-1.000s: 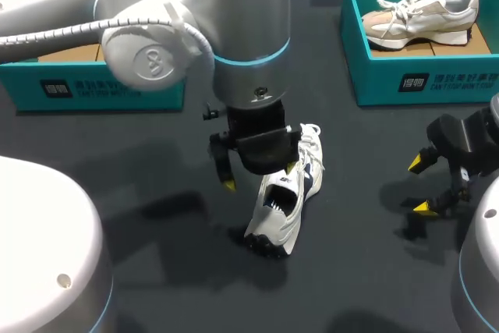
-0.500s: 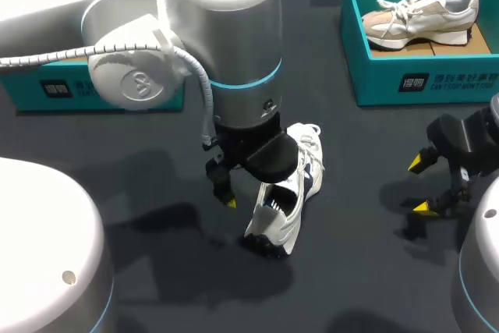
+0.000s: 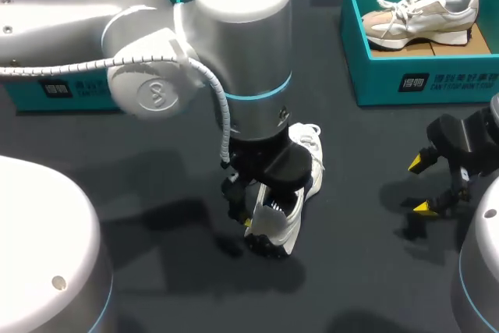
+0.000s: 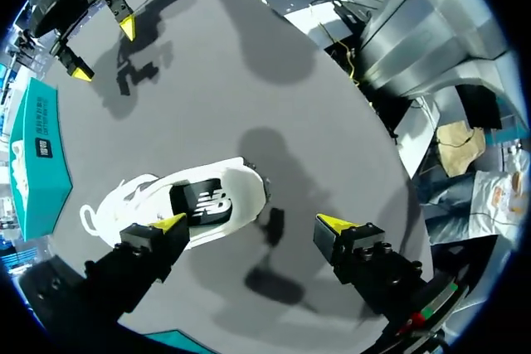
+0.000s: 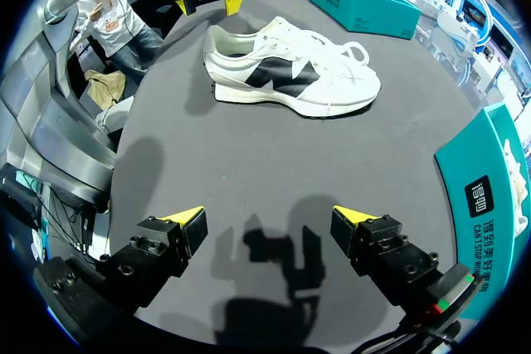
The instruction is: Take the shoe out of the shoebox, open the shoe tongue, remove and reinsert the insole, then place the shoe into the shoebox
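Lowered: left end effector (image 4: 253, 222) now at white-and-navy lace-up sneaker (image 4: 203, 201) heel, wide, empty. You've unboxed it; tongue, insole, reboxing remain.

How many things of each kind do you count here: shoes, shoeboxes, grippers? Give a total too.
Shoes: 2 (white shoe on the table, beige shoe in the right box)
Shoeboxes: 2 (left box, right box)
Grippers: 2 (left gripper, right gripper)
Total: 6
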`<state>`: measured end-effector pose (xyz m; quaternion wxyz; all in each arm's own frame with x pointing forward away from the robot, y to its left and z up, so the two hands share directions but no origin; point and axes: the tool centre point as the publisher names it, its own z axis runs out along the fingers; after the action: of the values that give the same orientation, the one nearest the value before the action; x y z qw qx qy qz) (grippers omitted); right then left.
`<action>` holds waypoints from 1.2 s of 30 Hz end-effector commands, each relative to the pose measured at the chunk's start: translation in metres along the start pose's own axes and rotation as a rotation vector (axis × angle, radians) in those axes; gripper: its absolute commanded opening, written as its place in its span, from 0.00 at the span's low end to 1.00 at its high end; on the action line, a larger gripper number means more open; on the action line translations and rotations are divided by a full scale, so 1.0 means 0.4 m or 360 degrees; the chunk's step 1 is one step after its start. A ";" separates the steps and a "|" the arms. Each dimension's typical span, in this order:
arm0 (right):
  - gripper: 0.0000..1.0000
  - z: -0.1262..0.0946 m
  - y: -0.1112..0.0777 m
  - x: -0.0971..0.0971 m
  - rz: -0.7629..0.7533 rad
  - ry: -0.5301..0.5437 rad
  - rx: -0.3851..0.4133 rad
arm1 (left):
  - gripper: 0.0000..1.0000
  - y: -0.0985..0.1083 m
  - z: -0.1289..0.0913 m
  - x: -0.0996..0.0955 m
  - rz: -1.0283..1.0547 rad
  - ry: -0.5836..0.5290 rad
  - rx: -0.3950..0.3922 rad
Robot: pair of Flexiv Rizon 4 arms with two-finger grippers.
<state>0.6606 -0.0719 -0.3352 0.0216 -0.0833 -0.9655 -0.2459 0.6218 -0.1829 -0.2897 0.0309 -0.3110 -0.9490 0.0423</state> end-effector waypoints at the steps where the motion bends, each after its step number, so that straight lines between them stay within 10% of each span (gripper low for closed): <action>1: 1.00 -0.002 -0.001 0.004 0.0000 -0.0004 0.0003 | 1.00 -0.030 0.040 -0.026 -0.0038 0.0044 -0.0026; 36: 1.00 -0.002 -0.001 0.004 0.0000 -0.0004 0.0003 | 0.90 -0.027 0.204 0.018 -0.0151 0.0184 -0.0062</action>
<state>0.6606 -0.0719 -0.3352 0.0216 -0.0833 -0.9655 -0.2459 0.6037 -0.1896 -0.3645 0.0819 -0.2679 -0.9599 0.0056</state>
